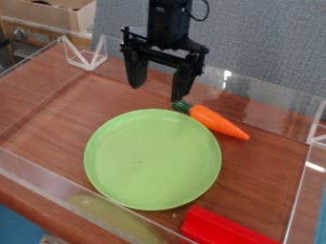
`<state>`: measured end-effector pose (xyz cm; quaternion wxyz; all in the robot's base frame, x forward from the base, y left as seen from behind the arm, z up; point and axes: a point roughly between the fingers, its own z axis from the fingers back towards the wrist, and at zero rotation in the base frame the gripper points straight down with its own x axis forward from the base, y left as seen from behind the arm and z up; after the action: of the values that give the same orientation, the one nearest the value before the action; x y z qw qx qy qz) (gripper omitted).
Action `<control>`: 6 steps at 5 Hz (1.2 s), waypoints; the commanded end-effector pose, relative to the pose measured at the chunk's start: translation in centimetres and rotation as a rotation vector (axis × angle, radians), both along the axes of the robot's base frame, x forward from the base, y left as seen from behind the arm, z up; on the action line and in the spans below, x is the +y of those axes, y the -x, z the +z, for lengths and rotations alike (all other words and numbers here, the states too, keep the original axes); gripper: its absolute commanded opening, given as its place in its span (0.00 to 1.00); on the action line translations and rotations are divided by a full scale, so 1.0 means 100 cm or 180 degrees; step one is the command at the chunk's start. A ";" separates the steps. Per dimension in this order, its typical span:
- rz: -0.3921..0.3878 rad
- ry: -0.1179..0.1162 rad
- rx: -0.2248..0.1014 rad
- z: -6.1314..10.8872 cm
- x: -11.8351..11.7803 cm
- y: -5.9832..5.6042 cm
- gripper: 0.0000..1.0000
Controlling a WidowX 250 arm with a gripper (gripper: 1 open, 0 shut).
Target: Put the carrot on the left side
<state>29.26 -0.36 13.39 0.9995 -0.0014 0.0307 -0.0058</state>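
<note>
A small orange carrot [219, 121] with a dark green stub end lies on the wooden table to the right of and just behind the green plate [152, 157]. My gripper [160, 84] hangs pointing down above the table behind the plate, a little to the left of the carrot's green end. Its black fingers [133, 70] stand wide apart and open, with nothing between them. It touches neither the carrot nor the plate.
A flat red block [227, 229] lies at the front right. Clear plastic walls [273, 95] fence the table on all sides. Cardboard boxes [57, 14] stand at the back left, outside the walls.
</note>
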 end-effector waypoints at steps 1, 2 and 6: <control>0.0216 0.0003 0.0059 -0.009 -0.011 -0.001 1.00; 0.0672 0.0047 0.0007 -0.015 -0.032 -0.014 1.00; 0.3212 0.0303 -0.0372 -0.054 -0.055 -0.058 1.00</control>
<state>34.00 -5.48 6.20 0.8770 -0.0425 -0.0039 0.4786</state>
